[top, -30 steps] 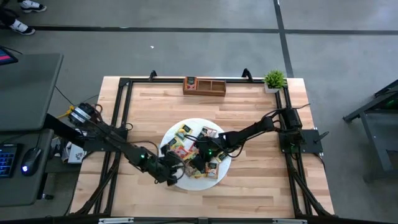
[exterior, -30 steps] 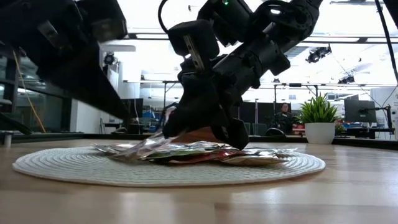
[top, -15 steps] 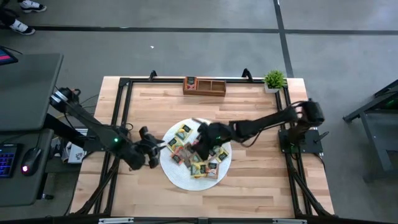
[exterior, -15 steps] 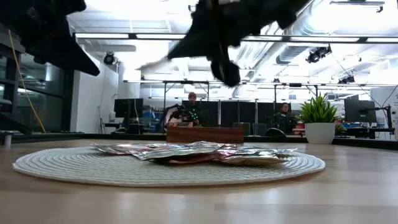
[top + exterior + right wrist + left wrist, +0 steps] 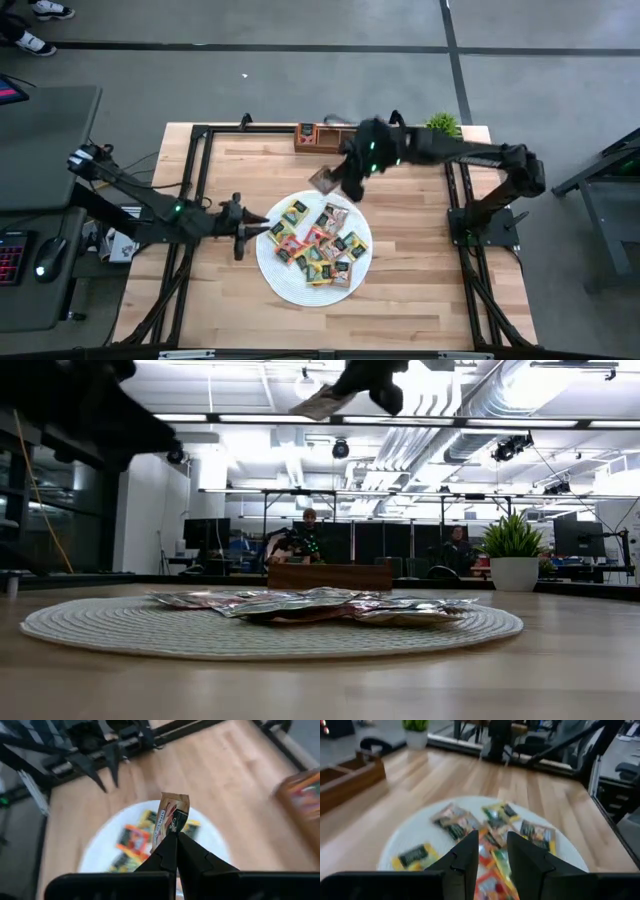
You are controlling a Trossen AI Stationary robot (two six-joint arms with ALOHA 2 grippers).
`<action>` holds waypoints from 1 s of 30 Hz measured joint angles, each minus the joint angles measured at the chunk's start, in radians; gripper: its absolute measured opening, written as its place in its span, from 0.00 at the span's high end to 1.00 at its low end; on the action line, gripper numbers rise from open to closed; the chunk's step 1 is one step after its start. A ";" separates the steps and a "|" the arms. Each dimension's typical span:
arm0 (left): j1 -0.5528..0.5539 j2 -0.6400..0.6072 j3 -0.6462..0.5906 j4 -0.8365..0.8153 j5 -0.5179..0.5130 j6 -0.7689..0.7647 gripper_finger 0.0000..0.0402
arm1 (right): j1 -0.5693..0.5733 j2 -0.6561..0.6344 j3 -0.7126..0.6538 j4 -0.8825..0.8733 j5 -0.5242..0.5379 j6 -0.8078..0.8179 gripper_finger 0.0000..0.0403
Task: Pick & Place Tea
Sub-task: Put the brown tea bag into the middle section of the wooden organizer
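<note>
The tea lies as several small square packets in red, orange, yellow and green, heaped on a round white woven mat. One brownish packet with a dark label is high above the table, between the mat and the wooden tray. My right gripper is shut on it. In the low view that packet shows near the top edge. My left gripper stands open and holds nothing at the mat's left rim. It points nearly level across the pile. My right gripper pinches the brownish packet by one edge between its two fingers. The rest of the packet sticks out beyond the fingertips. The fingers slant down from the table's right and far side. The packet is lifted clear of the pile and hangs tilted in the air.
The brown compartment tray stands at the far edge, with a small potted plant at the far right corner. A black frame runs along the table's sides. Bare wood lies around the mat. People sit in the room beyond the table.
My right gripper has risen steeply from the pile with one packet and swung toward the far edge and the tray, rolling its wrist. The packet is now lifted clear. My left gripper has drawn back off the mat toward the table's left edge, rising a little and tipping toward level.
</note>
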 joint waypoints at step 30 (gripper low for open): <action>0.418 0.016 0.000 0.249 0.365 -0.003 0.75 | -0.436 0.271 0.327 -0.165 -0.199 -0.629 1.00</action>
